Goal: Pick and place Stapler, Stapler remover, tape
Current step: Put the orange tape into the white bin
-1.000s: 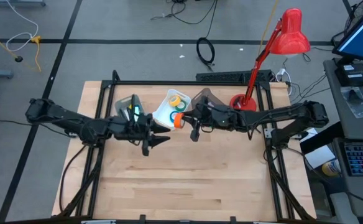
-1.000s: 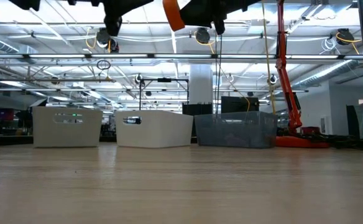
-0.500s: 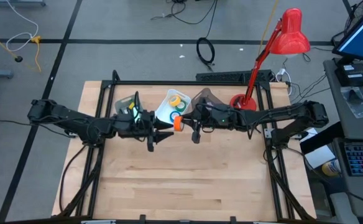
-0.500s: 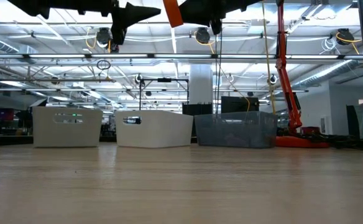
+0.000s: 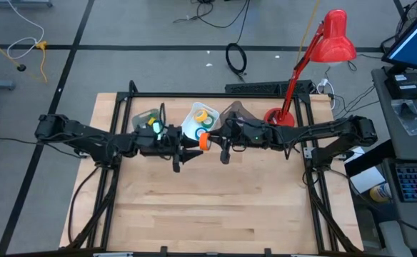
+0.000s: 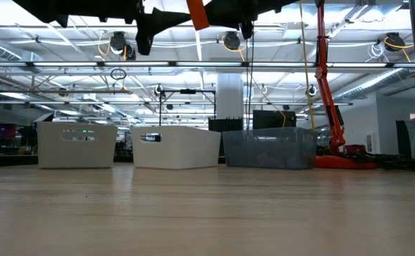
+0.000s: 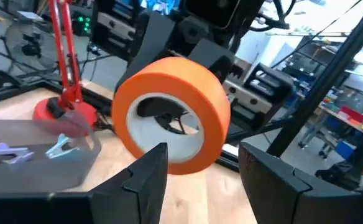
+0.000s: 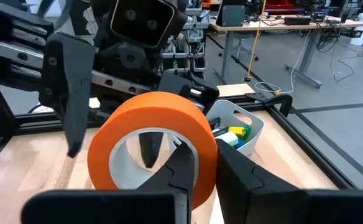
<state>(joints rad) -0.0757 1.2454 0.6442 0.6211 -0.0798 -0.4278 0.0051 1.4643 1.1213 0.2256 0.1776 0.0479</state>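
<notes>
An orange tape roll with a pale core hangs high above the table's middle, and my right gripper is shut on it. My left gripper is open and level, facing the roll from the table's left. Its fingertips stand just short of the roll's two sides, and no touch shows. From above, the roll hangs between the two grippers, my left gripper beside it. Yellow, green and blue tape rolls lie in the middle white bin. No stapler can be made out. My right gripper holds the roll by its wall, on the side nearest the wrist, with one finger inside the pale core and the other outside. The fingers reach in level from the table's right. The roll stands on edge, lifted clear of the table.
Three bins stand in a row at the table's far edge: a white one on the left, the middle white one, and a grey see-through one holding small claw-shaped pieces. A red desk lamp stands at the far right.
My left gripper has moved toward the table's right, closing in on the orange roll, and has stayed open and level. My right gripper has kept the roll in place.
</notes>
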